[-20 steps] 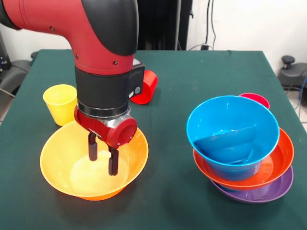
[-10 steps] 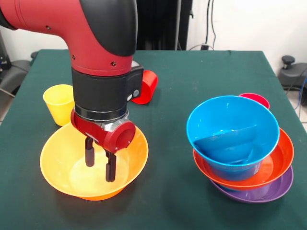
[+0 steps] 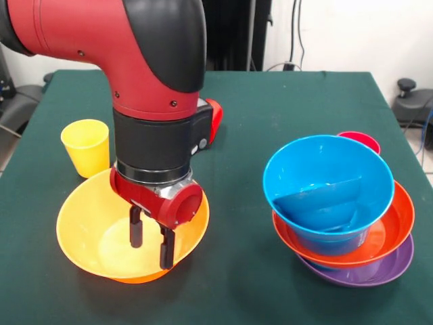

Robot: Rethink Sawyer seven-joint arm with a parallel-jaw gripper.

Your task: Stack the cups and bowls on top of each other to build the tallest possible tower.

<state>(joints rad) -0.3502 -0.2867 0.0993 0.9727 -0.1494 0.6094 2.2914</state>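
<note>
In the front view my gripper (image 3: pixel 151 245) hangs above the huge orange bowl (image 3: pixel 81 230) at the front left, open and empty, fingers apart well above its floor. The yellow cup (image 3: pixel 86 145) stands upright behind that bowl. The red cup (image 3: pixel 214 116) lies on its side behind my arm, mostly hidden. At the right stands the tower: purple bowl (image 3: pixel 379 271) lowest, red-orange bowl (image 3: pixel 396 223) on it, blue bowl (image 3: pixel 328 186) on top with another blue one nested inside. The pinkish-red cup (image 3: pixel 360 140) peeks out behind the tower.
The green table (image 3: pixel 243 203) runs between the orange bowl and the tower. Its front edge is close below both. A black chair base (image 3: pixel 413 101) stands off the table at the far right.
My gripper moved towards the picture's right above the orange bowl, nearer its front right wall. My arm now covers more of the red cup. Bowls and cups have not moved.
</note>
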